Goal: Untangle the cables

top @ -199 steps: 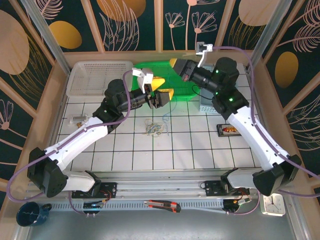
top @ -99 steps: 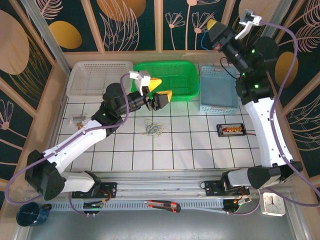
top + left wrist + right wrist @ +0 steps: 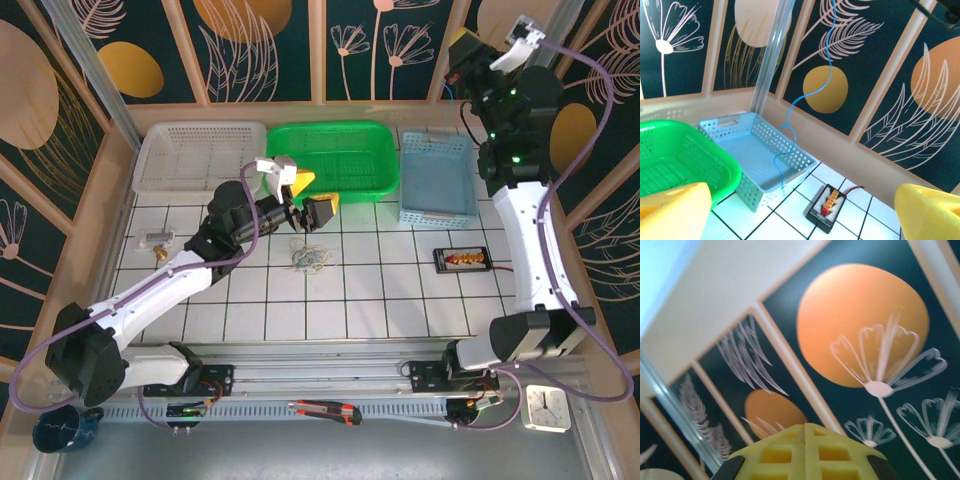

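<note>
Blue cable (image 3: 831, 45) hangs near-vertical from R gripper (image 3: 805, 437), clamped on it, tail in blue basket (image 3: 795, 172). L gripper (image 3: 315, 195) wide open by clump (image 3: 308, 258).

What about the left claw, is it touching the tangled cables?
Apart. In the top view, bare tiles separate the left gripper from the cables; the left wrist view shows nothing between its open jaws.
</note>
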You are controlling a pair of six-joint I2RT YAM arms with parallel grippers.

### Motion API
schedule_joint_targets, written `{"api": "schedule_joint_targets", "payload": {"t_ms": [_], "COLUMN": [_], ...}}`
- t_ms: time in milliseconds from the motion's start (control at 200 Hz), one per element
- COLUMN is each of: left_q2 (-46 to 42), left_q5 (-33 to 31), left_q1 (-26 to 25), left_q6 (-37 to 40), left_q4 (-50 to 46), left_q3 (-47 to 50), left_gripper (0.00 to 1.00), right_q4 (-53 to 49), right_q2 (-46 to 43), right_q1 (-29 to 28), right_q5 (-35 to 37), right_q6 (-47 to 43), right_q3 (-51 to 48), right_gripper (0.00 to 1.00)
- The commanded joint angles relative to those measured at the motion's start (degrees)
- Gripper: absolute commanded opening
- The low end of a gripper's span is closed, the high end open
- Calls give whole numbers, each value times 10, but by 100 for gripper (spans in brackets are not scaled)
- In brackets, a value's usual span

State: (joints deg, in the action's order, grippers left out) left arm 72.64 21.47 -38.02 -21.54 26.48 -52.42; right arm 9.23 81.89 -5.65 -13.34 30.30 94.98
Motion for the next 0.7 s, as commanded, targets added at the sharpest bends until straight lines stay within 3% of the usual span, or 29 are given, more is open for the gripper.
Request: {"api": "schedule_joint_targets", "payload": {"t_ms": [0,195,696], "left_q2": [-21,-34,-22], "left_q5": [-13,-26,-33], "left_q1": [-1,-1,-1], "left_q6": [-19,-20,-28], "left_q4": [40,38,48], "left_q3": [20,37,47], "left_gripper": [94,95,95], "right_q4": [45,52,4], "right_q2": [-8,3,86], "right_q1": [9,36,74], "right_q5": [54,50,40], "right_q6": [-36,-30,-35], "right_q3": [-64,-67,162], "right_gripper": [0,0,0]}}
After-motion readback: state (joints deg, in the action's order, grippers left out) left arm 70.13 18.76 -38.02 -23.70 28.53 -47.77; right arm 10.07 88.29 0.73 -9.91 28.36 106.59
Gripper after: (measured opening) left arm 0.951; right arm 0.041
